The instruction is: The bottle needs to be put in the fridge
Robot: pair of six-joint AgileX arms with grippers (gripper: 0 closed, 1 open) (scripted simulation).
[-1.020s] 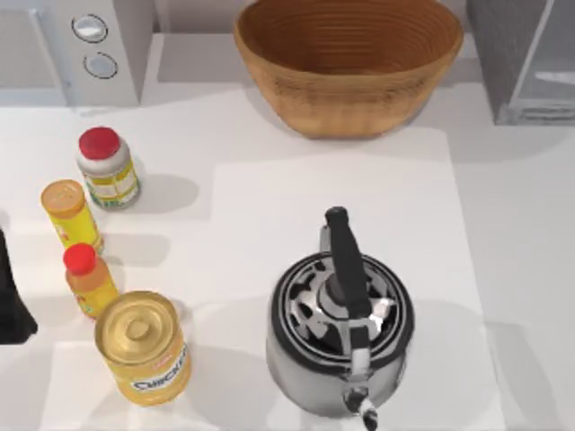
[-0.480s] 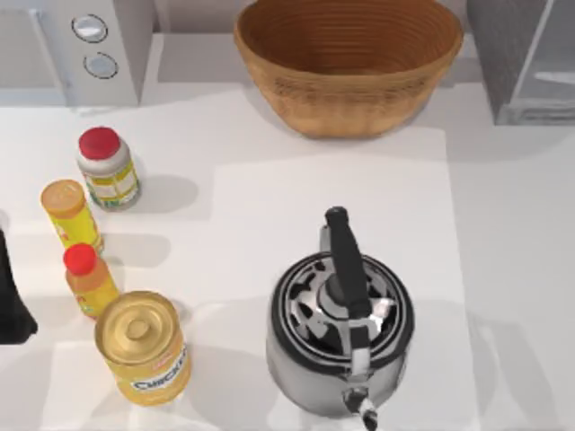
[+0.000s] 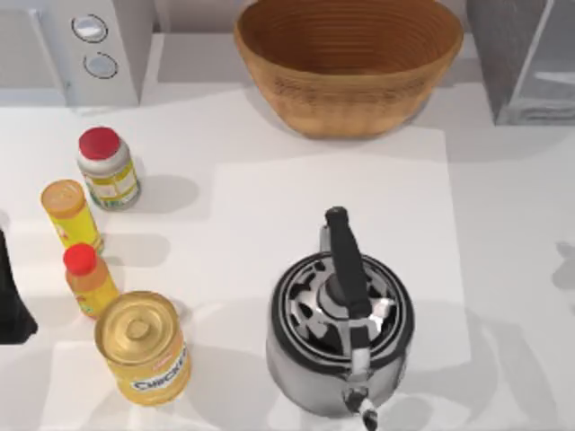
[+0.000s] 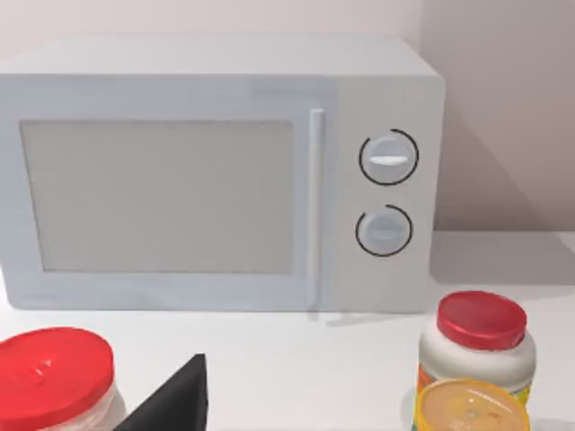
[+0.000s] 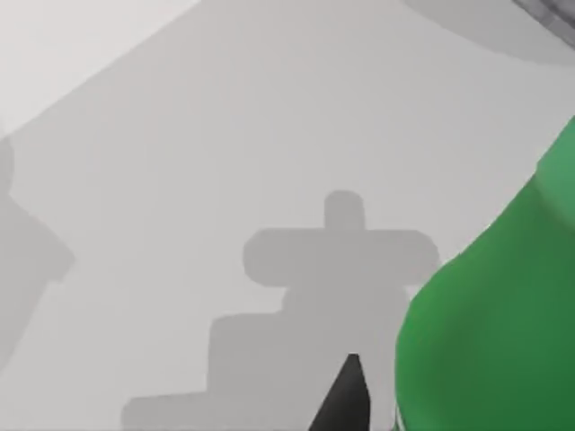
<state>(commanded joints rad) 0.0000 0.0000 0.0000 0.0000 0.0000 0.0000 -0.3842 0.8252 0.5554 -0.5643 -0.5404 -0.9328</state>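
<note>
The bottle [image 5: 503,314] is green and looms close in the right wrist view, hanging over the white table. My right gripper [image 5: 422,404] is shut on it, and one dark fingertip [image 5: 349,395] shows beside its body. Their shadow falls on the table's right edge [image 3: 566,269] in the top view. The fridge [image 3: 526,63], dark grey with a pale glassy front, stands at the far right corner. My left arm [image 3: 11,301] is parked at the table's left edge.
A steel kettle [image 3: 341,328] stands front centre and a wicker basket [image 3: 349,63] at the far middle. A white microwave [image 3: 81,45] sits far left. In front of it stand a red-capped jar [image 3: 106,169], two small orange bottles [image 3: 70,214] and a yellow can [image 3: 142,346].
The arm's shadow on the right side of the table has grown and crept farther back along the right edge. Nothing standing on the table has moved, and the left arm is still.
</note>
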